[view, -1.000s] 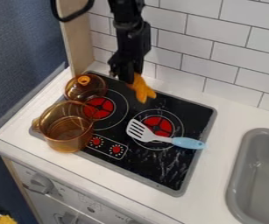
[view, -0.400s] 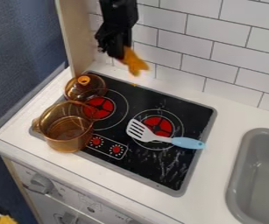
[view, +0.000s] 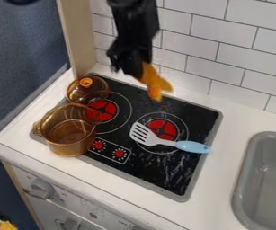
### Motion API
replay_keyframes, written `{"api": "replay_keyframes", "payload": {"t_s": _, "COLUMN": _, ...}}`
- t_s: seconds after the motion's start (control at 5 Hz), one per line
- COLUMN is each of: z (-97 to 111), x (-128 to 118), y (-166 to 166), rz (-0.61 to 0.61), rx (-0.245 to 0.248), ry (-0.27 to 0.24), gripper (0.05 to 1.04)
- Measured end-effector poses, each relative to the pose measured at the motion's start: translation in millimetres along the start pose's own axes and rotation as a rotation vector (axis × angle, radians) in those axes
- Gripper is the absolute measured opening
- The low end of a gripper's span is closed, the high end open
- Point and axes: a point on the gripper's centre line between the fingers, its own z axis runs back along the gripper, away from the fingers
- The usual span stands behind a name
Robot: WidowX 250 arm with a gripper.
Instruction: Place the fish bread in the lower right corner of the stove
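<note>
The black gripper [view: 141, 72] hangs above the back edge of the stove, shut on the orange-yellow fish bread [view: 155, 83]. The fish bread dangles tail-like from it, down and to the right, above the stove's back part. Under it lies the black stove [view: 164, 173] with a grey rim; its lower right corner has white smudges and nothing resting on it.
A white slotted spatula with a blue handle [view: 193, 147] lies across the right burner. On the stove's left side stand an amber pot [view: 68, 137] and, behind it, an amber lid [view: 87, 92]. A grey sink [view: 269, 179] is at the right; a tiled wall [view: 236, 54] rises behind.
The gripper and fish bread first rose and shifted left, then came down and to the right over the stove's back part. The pot, lid and spatula have not moved.
</note>
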Motion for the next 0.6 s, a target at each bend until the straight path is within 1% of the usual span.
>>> {"api": "replay_keyframes", "payload": {"t_s": 0.2, "z": -11, "x": 11, "y": -25, "rz": 0.013, "rx": 0.003, "ry": -0.023, "gripper": 0.369}}
{"api": "replay_keyframes", "payload": {"t_s": 0.4, "z": -26, "x": 27, "y": -44, "rz": -0.012, "rx": -0.001, "ry": -0.046, "gripper": 0.369}}
{"api": "replay_keyframes", "payload": {"t_s": 0.6, "z": -44, "x": 34, "y": -54, "rz": -0.042, "rx": -0.018, "ry": -0.065, "gripper": 0.369}}
